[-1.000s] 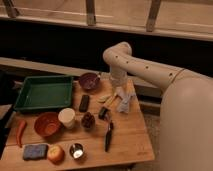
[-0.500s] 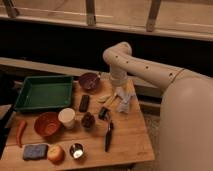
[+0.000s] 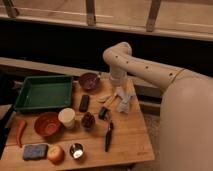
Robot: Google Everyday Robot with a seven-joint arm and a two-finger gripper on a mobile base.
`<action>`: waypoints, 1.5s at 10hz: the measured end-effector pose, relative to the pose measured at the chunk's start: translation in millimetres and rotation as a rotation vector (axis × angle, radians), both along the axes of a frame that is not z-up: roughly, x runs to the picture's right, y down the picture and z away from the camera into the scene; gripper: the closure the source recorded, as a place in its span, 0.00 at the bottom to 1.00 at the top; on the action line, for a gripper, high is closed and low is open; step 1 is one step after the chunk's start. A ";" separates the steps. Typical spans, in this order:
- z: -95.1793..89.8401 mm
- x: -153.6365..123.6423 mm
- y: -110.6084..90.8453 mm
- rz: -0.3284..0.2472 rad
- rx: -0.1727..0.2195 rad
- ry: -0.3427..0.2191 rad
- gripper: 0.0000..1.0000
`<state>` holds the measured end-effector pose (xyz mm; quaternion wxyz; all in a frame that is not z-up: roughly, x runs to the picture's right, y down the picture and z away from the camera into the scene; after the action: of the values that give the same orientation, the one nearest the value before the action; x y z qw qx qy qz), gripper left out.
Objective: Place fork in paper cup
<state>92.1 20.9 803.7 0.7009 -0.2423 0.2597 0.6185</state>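
Note:
The paper cup (image 3: 66, 117) is short and cream-white. It stands upright on the wooden table (image 3: 130, 142), between the orange bowl (image 3: 47, 124) and a dark reddish-brown cup (image 3: 88, 120). My gripper (image 3: 123, 102) hangs well above the table's right part, to the right of the purple bowl (image 3: 89, 80) and next to pale wooden utensils (image 3: 106, 98). It is well to the right of the paper cup and farther back. I cannot make out the fork; it may be hidden at or under the gripper.
A green tray (image 3: 40, 93) lies at the back left. A dark flat block (image 3: 84, 102), a black-handled tool (image 3: 108, 135), a small metal cup (image 3: 76, 151), an apple (image 3: 55, 153), a blue sponge (image 3: 33, 151) and a red chili (image 3: 20, 132) lie about. A railing runs behind.

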 end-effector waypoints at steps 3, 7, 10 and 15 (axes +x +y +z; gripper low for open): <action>0.0 0.3 -2.8 -0.004 0.021 0.001 0.46; 5.5 -30.7 -40.2 0.032 0.262 -0.070 0.46; 22.4 -51.3 -73.8 0.090 0.395 -0.110 0.46; 57.0 -73.3 -131.5 0.144 0.380 -0.337 0.46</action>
<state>18.8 -110.6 860.7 0.7214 -0.2236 0.0008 0.6555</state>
